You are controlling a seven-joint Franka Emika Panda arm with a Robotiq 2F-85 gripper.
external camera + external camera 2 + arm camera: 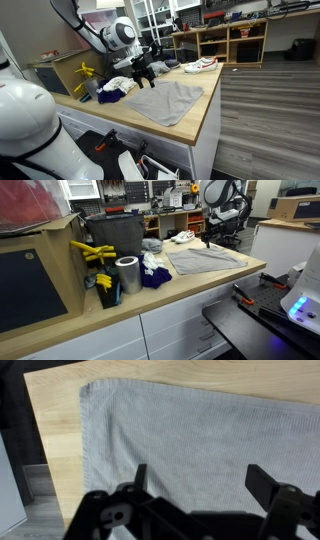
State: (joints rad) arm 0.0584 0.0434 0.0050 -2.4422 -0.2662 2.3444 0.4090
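Holds fingers (140,480) wide apart, nothing between them. Hangs over grey towel (200,430) in wrist view, tips pointing down at the cloth; not touching it. Shows towel lying flat and spread out on light wooden surface (55,420), one corner and two hems in view, bare wood beside them. Puts fingers (143,70) in an exterior view at the towel's (165,102) far edge, with white arm (120,35) reaching in from behind.

Next to towel on the surface (205,120): crumpled white cloth (120,83), dark blue cloth (110,96) just beside it. Past the cloths, yellow tool (85,72). Shows in an exterior view towel (205,260) well apart from silver roll (127,275), with dark blue cloth (155,277) between them. Behind the roll, dark bin (115,230) and cardboard box (40,250).

Finds no readable brand or label; any writing too small or blurred.

Under the wooden top, white cabinets (170,330) with drawers. Around it, grey wood-plank floor (270,120) and open shelving (235,40) along the back wall. Beyond the towel's far end, white-and-red sneaker (200,65).
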